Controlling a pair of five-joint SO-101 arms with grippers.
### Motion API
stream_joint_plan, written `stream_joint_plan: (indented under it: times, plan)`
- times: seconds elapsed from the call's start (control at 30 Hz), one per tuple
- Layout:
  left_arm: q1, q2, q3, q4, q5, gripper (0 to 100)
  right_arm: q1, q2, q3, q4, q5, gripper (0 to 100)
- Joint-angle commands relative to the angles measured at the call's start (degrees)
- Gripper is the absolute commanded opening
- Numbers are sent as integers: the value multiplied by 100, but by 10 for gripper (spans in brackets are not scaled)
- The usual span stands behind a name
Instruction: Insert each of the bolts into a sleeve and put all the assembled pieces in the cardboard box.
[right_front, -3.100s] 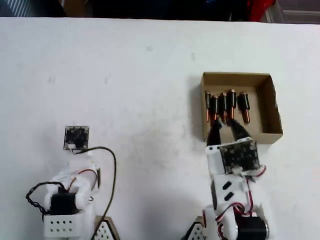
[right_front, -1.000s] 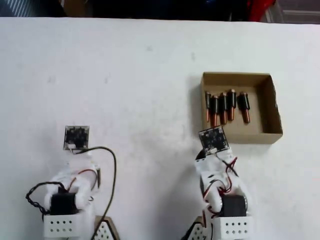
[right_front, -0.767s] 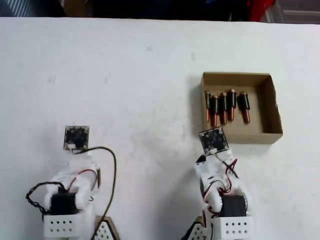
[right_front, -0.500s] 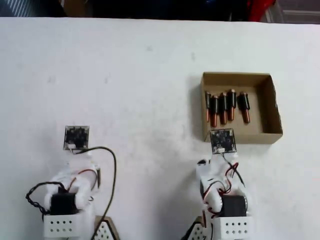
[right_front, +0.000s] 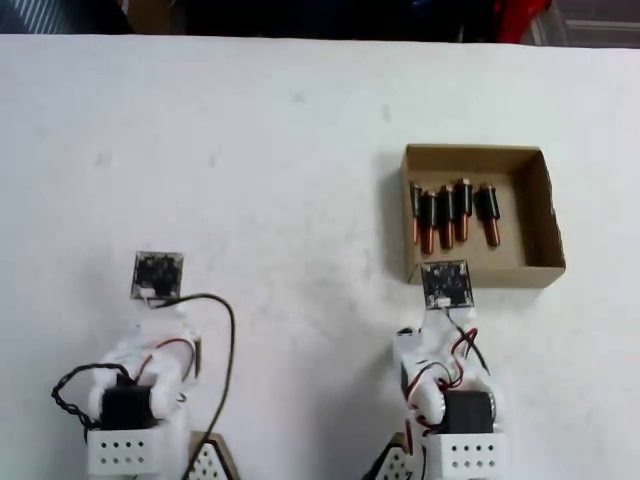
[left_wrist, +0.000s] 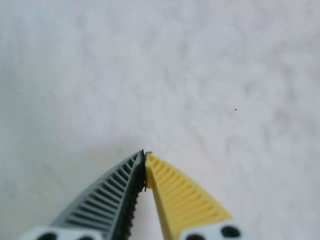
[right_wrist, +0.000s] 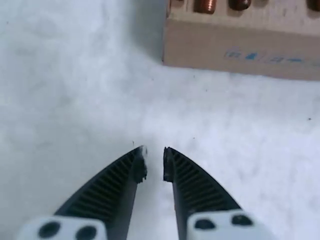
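The cardboard box (right_front: 530, 215) stands right of the table's middle, with several assembled copper-and-black pieces (right_front: 452, 214) lying side by side in it. My right arm (right_front: 446, 284) is folded back just in front of the box's near wall. Its gripper (right_wrist: 154, 156) hangs low over bare table, closed down to a sliver of a gap with nothing in it. The box wall (right_wrist: 240, 47) and copper ends of the pieces (right_wrist: 205, 5) lie ahead of it. My left arm (right_front: 157, 275) is folded at the near left, its gripper (left_wrist: 145, 154) shut and empty, tips touching over bare table.
The white table (right_front: 250, 150) stretches wide to the left of and behind the box. Both arm bases (right_front: 125, 440) sit at the near edge, with a looping cable (right_front: 228, 340) beside the left one.
The right gripper was wide open at the box's near wall; it has drawn back toward its base and closed. The left wrist has shifted only slightly.
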Motion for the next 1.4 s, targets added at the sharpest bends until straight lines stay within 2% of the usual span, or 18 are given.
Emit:
stream_joint_plan:
  times: [0.0, 0.13, 1.37]
  plan:
    - [84, -66, -18, 44, -141, 22, 48, -48, 53, -101, 220, 52]
    - [110, -66, -18, 44, -149, 22, 31, -40, 53, -119, 1011, 49]
    - [75, -66, -18, 44, -167, 23, 4, -48, 53, 48, 1037, 50]
